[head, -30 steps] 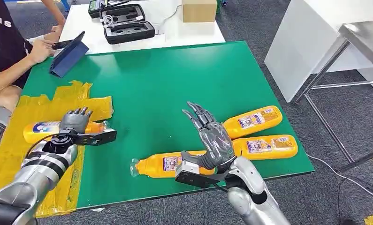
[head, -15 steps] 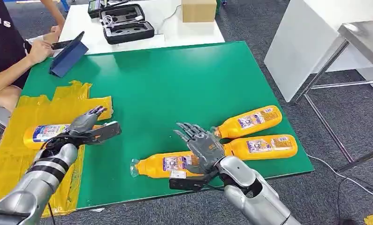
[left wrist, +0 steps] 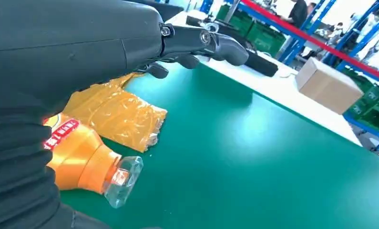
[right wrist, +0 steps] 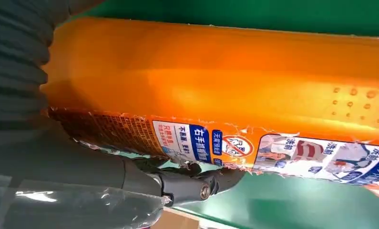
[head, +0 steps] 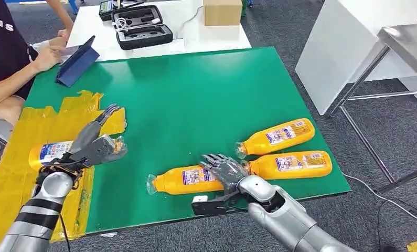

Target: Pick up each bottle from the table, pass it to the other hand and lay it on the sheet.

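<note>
Four orange bottles with clear caps lie on the green table (head: 195, 89). One bottle (head: 51, 152) rests on the yellow sheet (head: 17, 173) at the left. My left hand (head: 96, 140) hovers just above its cap end with fingers stretched out, holding nothing; the left wrist view shows that bottle (left wrist: 80, 155) below the fingers (left wrist: 201, 40). My right hand (head: 224, 169) lies over the near bottle (head: 182, 181) at the front edge, fingers spread across it. The right wrist view has this bottle (right wrist: 225, 81) close against the palm, the thumb (right wrist: 187, 187) beside it. Two more bottles (head: 277, 135) (head: 292, 164) lie to the right.
A person sits at the far left with a blue tablet (head: 77, 63) on the table corner. Behind the green table, a white table carries black cases (head: 143, 31) and a cardboard box (head: 223, 10). The front table edge runs just under my right hand.
My right hand has tipped forward and come down onto the near bottle. My left hand has risen higher above the bottle on the sheet.
</note>
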You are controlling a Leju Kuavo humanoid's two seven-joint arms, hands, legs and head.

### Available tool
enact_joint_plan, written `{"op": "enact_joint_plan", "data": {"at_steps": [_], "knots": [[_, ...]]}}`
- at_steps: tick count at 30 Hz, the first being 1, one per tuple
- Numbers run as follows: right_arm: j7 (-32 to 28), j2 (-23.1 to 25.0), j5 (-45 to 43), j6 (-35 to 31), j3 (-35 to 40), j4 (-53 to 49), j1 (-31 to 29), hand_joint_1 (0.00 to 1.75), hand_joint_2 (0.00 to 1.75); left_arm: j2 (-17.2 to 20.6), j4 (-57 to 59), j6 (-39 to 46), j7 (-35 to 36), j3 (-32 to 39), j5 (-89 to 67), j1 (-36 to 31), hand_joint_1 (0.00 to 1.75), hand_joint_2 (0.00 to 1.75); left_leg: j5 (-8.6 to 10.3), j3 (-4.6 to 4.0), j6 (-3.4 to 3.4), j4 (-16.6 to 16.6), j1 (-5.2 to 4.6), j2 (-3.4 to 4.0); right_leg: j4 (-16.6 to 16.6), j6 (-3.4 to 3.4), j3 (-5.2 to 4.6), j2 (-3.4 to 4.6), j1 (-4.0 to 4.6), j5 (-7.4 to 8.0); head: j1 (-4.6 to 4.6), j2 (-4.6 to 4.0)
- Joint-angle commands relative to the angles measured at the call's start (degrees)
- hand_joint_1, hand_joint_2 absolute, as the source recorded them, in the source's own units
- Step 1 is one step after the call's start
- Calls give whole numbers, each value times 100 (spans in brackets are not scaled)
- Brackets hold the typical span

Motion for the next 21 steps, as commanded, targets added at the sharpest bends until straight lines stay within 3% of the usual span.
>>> {"op": "enact_joint_plan", "data": {"at_steps": [1, 17, 18, 19, 20, 21], "knots": [[14, 58, -9, 47, 367, 642, -210, 0, 175, 54, -117, -40, 12, 50, 14, 8, 0, 175, -15, 39, -4, 0, 6, -10, -3, -10, 39, 6, 3, -12, 0, 0], [274, 243, -112, 114, 468, 1348, -421, 0, 175, -164, -703, 57, -518, -100, 779, 385, 0, 175, -9, 58, -3, -3, 5, -14, -7, -7, 56, 0, 2, -8, 2, 0], [317, 295, -82, -38, 423, 1408, -411, 9, 175, -174, -847, 44, -568, -127, 852, 423, 0, 175, -7, 51, -2, -3, 4, -9, -6, -5, 48, 1, 2, -5, 0, 0], [365, 325, -63, -155, 363, 1438, -387, 115, 175, -185, -983, 47, -578, -137, 903, 479, 0, 175, -6, 51, -3, -3, 5, -8, -8, -5, 47, 2, 3, -4, 0, 0], [446, 366, -50, -600, 132, 1334, -259, 159, 175, -243, -1184, 16, -660, -137, 1050, 544, 0, 175, -11, 63, -4, -4, 6, -14, -8, -8, 60, 1, 3, -9, 0, 0], [450, 368, -28, -645, 48, 1252, -208, 175, 175, -273, -1322, -9, -644, -141, 1125, 605, 0, 175, -8, 57, -3, -4, 4, -14, -7, -6, 54, -1, 2, -7, 0, 0]]}}
